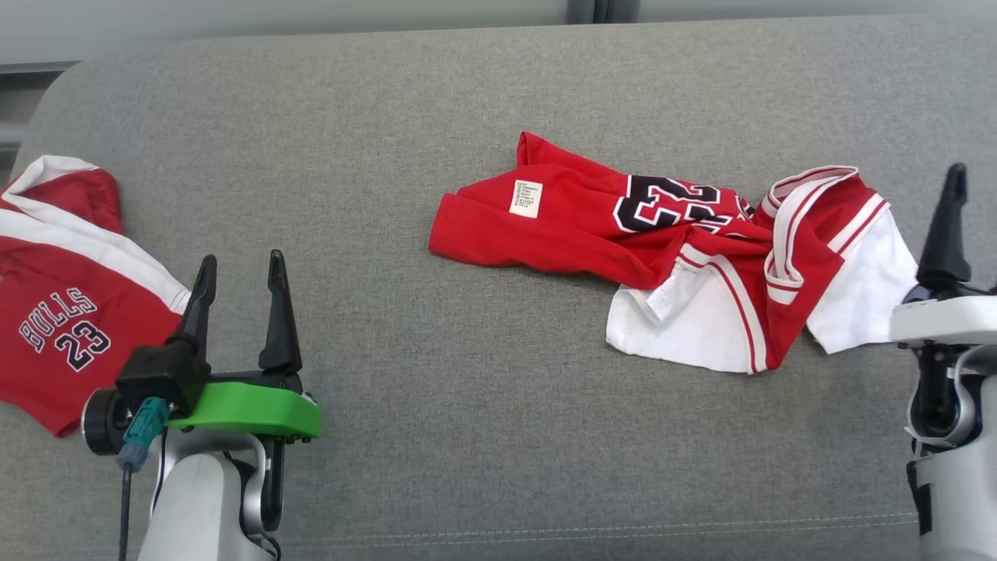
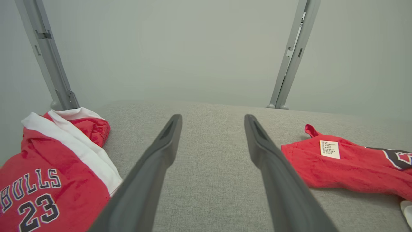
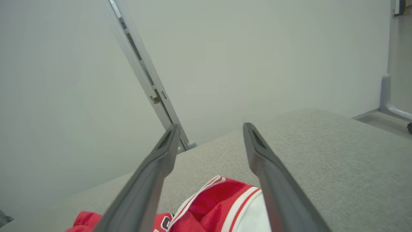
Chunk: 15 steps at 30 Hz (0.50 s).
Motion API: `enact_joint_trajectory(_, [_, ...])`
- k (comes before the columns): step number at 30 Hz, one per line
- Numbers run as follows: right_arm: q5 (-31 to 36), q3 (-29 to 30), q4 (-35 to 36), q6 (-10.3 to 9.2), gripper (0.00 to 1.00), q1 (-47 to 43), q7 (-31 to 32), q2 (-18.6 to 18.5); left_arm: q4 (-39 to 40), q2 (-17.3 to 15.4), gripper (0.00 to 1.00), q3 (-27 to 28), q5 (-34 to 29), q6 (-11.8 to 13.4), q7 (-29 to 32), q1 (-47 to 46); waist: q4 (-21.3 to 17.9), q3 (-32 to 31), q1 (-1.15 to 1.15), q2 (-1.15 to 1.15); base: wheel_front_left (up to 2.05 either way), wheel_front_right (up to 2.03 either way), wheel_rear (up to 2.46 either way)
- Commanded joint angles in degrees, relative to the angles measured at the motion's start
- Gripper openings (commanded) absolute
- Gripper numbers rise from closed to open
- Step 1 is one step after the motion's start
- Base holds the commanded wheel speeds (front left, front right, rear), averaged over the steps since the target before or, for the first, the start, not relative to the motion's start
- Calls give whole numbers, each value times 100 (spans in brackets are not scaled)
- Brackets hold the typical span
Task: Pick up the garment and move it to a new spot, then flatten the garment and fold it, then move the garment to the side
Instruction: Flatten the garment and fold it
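A crumpled red-and-white jersey [image 1: 678, 249] lay on the grey fabric cushion [image 1: 467, 405], the right gripper [image 3: 210, 129] spread wide and empty over its edge, the left gripper [image 1: 241, 265] equally spread, well apart from it.

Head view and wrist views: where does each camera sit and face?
Head view: on the head, facing down at the grey cushion; left gripper low left, one dark finger far right.
Left wrist view: on the left wrist, along its open fingers toward the wall.
Right wrist view: on the right wrist, along the open right gripper, over the crumpled jersey.
Shared: all see that jersey.
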<state>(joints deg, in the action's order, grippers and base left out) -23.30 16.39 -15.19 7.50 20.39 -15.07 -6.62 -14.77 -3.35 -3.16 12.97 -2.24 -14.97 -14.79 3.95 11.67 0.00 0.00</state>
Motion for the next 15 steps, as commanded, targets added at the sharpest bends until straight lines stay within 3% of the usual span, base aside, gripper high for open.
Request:
enact_joint_trajectory(1, [152,-212,203,-1,100,-116,-21,17,40,-62,100,63,-55,42,-22,72,-99,-131,0,0,0,0,0])
enact_joint_trajectory(9, [910,-1643,701,-2,100,-521,-21,-69,101,-112,100,209,-81,88,-22,310,-226,-434,0,0,0,0,0])
enact_joint_trajectory(15, [1315,-2147,672,-2,100,-768,-22,-35,96,-108,100,192,-89,72,-22,439,-257,-558,0,0,0,0,0])
